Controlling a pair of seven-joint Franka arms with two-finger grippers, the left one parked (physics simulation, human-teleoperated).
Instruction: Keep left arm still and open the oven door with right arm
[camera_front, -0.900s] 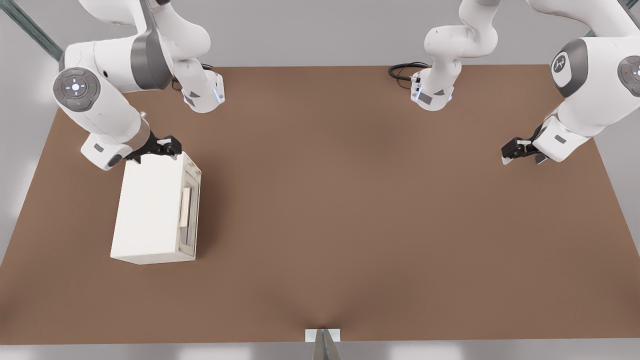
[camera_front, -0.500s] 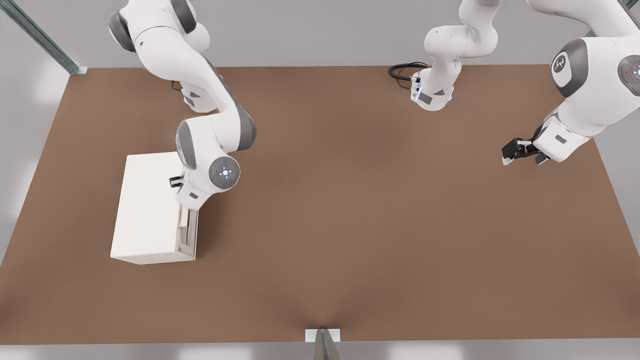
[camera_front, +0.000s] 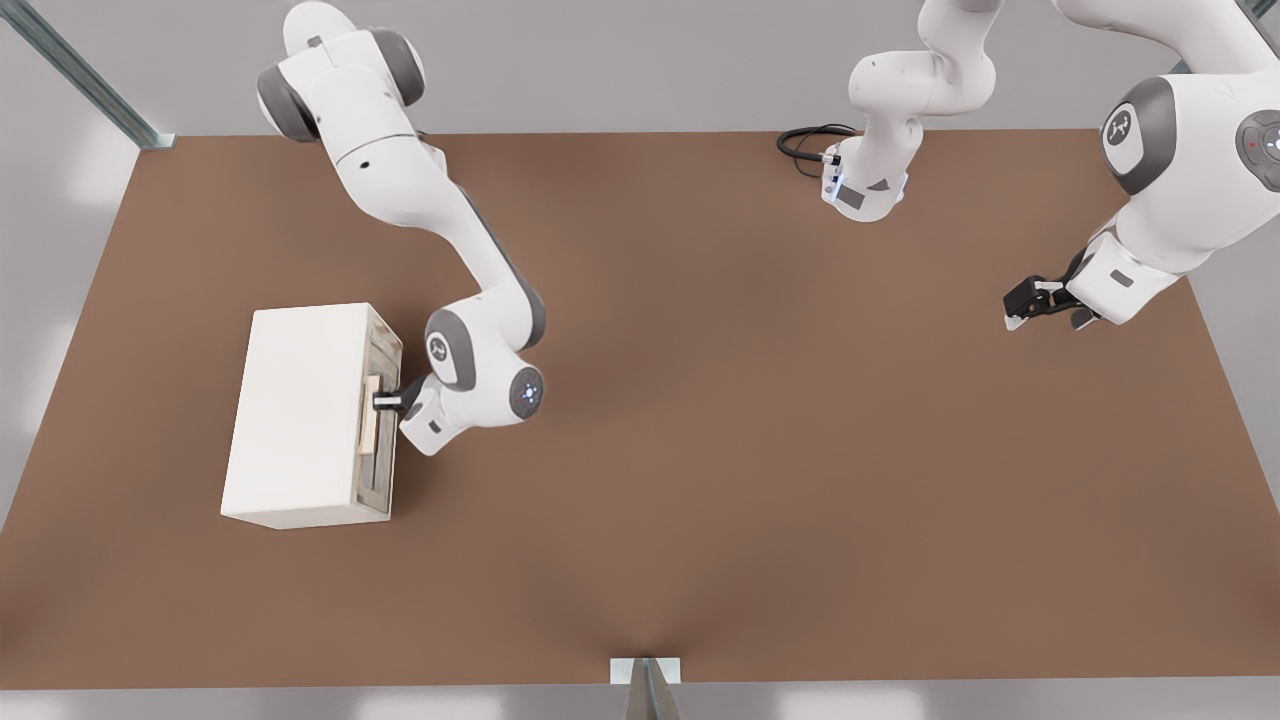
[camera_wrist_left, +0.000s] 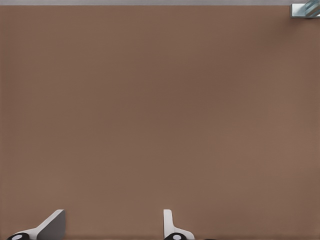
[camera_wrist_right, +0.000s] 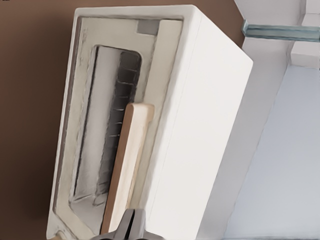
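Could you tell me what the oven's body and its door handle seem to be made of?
The cream-white box-shaped oven looks like matte painted metal or plastic: smooth, uniform, glare-free. The pale beige bar handle suggests unvarnished wood, though no grain shows. The small black pincer sits at that handle.

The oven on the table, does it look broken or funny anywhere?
Nothing looks broken. The oven sits flat on the table, a little askew to its edges, with its door shut and the handle straight. The gripper is right at the handle, at the door's front.
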